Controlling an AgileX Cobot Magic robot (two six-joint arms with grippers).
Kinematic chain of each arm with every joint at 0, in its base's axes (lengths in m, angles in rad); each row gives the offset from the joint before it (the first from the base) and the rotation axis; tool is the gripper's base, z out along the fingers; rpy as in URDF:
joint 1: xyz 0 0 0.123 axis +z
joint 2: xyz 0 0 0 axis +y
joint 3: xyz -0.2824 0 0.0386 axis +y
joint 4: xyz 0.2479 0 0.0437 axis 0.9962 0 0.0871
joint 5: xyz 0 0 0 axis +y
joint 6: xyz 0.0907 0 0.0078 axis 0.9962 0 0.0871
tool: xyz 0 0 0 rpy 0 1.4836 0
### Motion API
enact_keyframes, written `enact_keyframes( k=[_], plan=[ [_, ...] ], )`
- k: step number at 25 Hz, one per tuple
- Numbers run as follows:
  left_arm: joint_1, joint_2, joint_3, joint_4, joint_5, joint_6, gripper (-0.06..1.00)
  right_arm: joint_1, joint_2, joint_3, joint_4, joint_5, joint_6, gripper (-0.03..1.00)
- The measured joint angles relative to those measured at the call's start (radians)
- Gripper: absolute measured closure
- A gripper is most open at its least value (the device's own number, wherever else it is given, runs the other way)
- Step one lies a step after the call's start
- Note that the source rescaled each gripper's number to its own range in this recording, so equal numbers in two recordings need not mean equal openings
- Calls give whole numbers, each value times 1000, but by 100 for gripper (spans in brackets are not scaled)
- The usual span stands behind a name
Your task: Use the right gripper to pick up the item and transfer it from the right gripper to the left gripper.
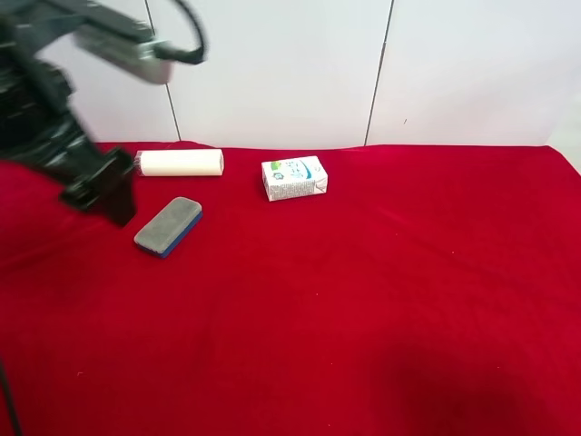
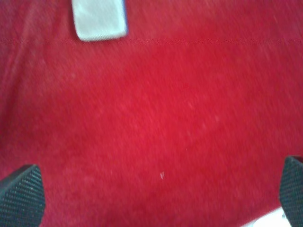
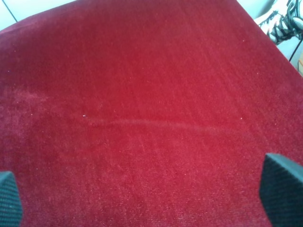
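Note:
The item (image 1: 168, 225), a grey-topped pad with a blue base, lies flat on the red cloth (image 1: 363, 300) at the left. The black arm at the exterior high view's left holds its gripper (image 1: 111, 195) just beside the pad's left end, apart from it and blurred. The left wrist view shows the item (image 2: 100, 18) lying ahead of my left gripper (image 2: 156, 198), whose fingertips (image 2: 21, 196) stand wide apart and empty. My right gripper (image 3: 142, 198) is open and empty over bare red cloth. No item shows in the right wrist view.
A cream-white cylinder roll (image 1: 180, 163) lies behind the pad near the back edge. A small white printed carton (image 1: 294, 177) stands to its right. White wall panels (image 1: 272, 64) rise behind the table. A black-and-white object (image 3: 285, 21) shows past the table's edge.

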Motion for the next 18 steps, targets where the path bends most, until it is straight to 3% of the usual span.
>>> enact_keyframes(
  k=[6,12,14,18],
  plan=[
    [-30,-207,90,-2,2,0,-5,0,0,0,0,0,0,-3],
    [-27,-406,127,60,3,-12,-5,0,0,0,0,0,0,-3],
    [16,-475,163,33,3,-32,-5,0,0,0,0,0,0,-3],
    [194,-612,258,-72,5,-44,-5,0,0,0,0,0,0,-3]
  ],
)
